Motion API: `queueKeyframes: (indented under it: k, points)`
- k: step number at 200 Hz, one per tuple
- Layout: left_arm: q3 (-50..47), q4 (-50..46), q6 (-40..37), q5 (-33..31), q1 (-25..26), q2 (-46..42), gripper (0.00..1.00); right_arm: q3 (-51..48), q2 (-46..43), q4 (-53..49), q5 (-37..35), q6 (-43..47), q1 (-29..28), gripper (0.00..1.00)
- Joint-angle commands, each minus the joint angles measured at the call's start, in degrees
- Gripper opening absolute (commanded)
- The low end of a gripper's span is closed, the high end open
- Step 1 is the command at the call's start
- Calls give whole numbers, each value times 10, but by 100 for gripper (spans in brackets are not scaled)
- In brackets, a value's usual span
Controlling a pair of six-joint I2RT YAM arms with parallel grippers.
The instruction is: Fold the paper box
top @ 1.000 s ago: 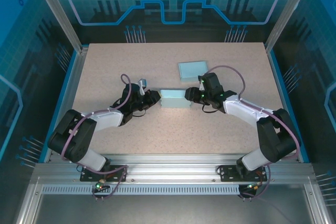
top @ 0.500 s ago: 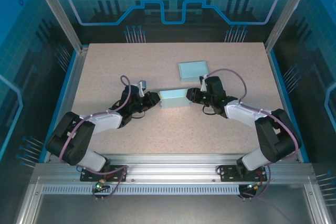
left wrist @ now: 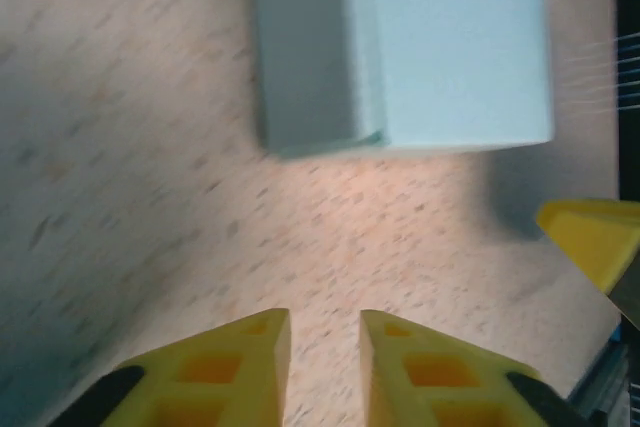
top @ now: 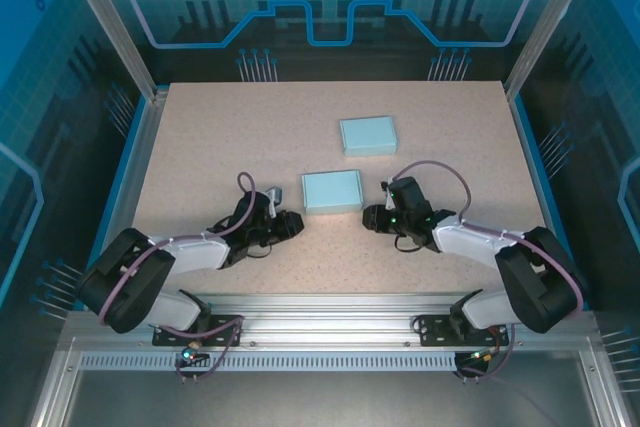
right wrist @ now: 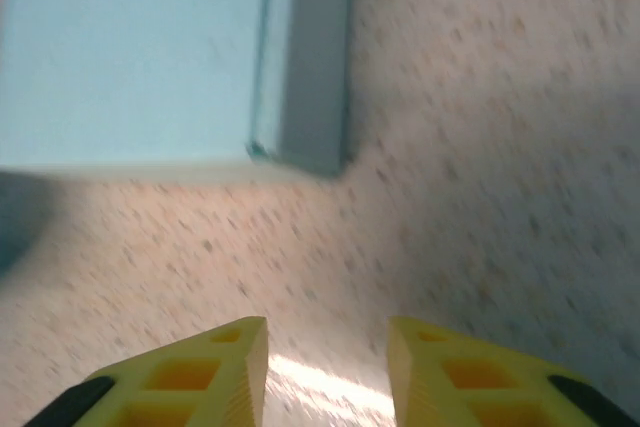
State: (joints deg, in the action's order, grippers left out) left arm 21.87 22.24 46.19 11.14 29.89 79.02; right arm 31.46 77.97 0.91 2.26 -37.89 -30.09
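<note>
Pulling back from the folded paper box [top: 331, 191], both arms now sit nearer the front edge than a second ago, when their tips pressed against its two ends. The box lies about where it was, closed and flat, mid-surface, touched by nothing.

The left arm [top: 185, 252] lies low, its forearm running rightward from the near-left corner. The left fingers [top: 291, 225] point at the box's near-left corner and stop short of it. In the left wrist view they stand a narrow gap apart, with only speckled surface [top: 200, 137] between them.

A second pale blue box [top: 367, 134] rests farther back and slightly right, well apart from the first.

The right arm [top: 470, 239] mirrors the left – low, elbow at the near right, forearm reaching leftward. The right fingers [top: 373, 217] face the box's near-right corner without touching it; the right wrist view shows them parted rather wider, empty.

Bare surface runs wide to the left and behind both boxes – out to the blue side rails [top: 135, 162].
</note>
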Motion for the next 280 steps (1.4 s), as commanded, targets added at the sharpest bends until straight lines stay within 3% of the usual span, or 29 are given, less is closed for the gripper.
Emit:
queueKeyframes:
  k: [1,36,55,79,141,194,280]
  points:
    - [4,-61,-26,-29,5,-63,33,18,-61,-78,-42,13,-14,40]
    - [50,-143,-95,-40,6,-113,47,57,-86,-130,-45,19,-17,44]
    - [97,-190,-139,-51,6,-84,57,103,-49,-159,-54,19,-17,51]
    - [149,-200,-155,-49,6,-18,59,159,18,-158,-53,28,-13,55]
    - [215,-177,-127,-55,2,116,47,268,182,-152,-20,41,-7,55]
    - [212,-166,-100,-53,-41,149,36,325,255,-128,17,50,-20,47]
    - [283,-164,-154,-64,-140,193,33,527,401,-180,9,84,-29,46]
